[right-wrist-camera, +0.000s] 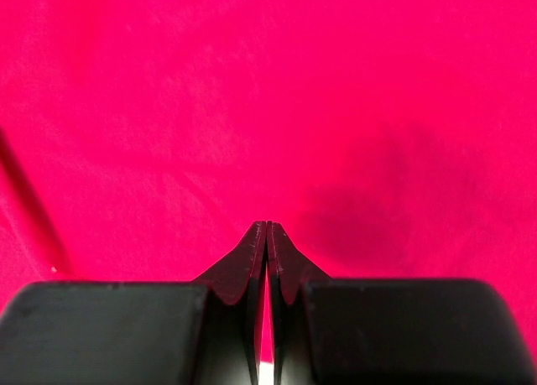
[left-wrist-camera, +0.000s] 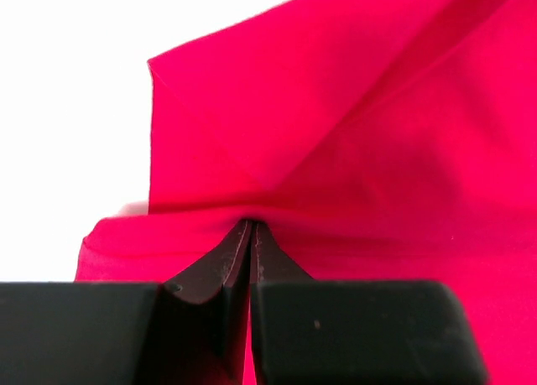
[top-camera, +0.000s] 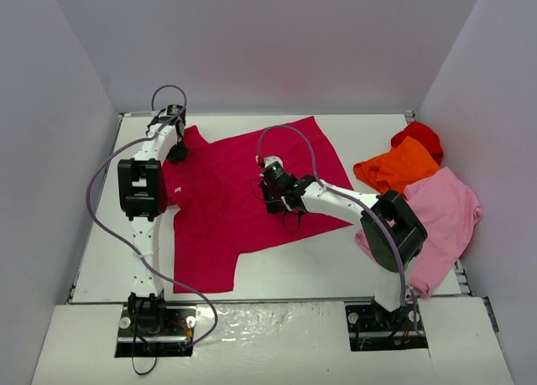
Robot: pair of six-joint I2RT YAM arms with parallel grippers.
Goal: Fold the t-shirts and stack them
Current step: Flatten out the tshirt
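Crimson shirt (top-camera: 226, 209): lies spread and mostly flat on the left-centre of the bench (top-camera: 294, 272). Thin, light, limp cloth with no stiffness, so I expect it to drape, drag and crease when lifted. The best holds look like edges and corners, not mid-panel.

Left tool (left-wrist-camera: 252, 227): pressed together, pinching a fold at the shirt's far-left edge, with creases radiating from the tips.

Right tool (right-wrist-camera: 267, 227): pressed together over mid-panel. No cloth is caught.

Room: a strip of bare bench shows along the near side. Orange shirt (top-camera: 396, 167), red shirt (top-camera: 421, 136) and pink shirt (top-camera: 445, 213) are heaped at the right, near the crimson hem. Walls (top-camera: 59, 133) stand close on three sides.
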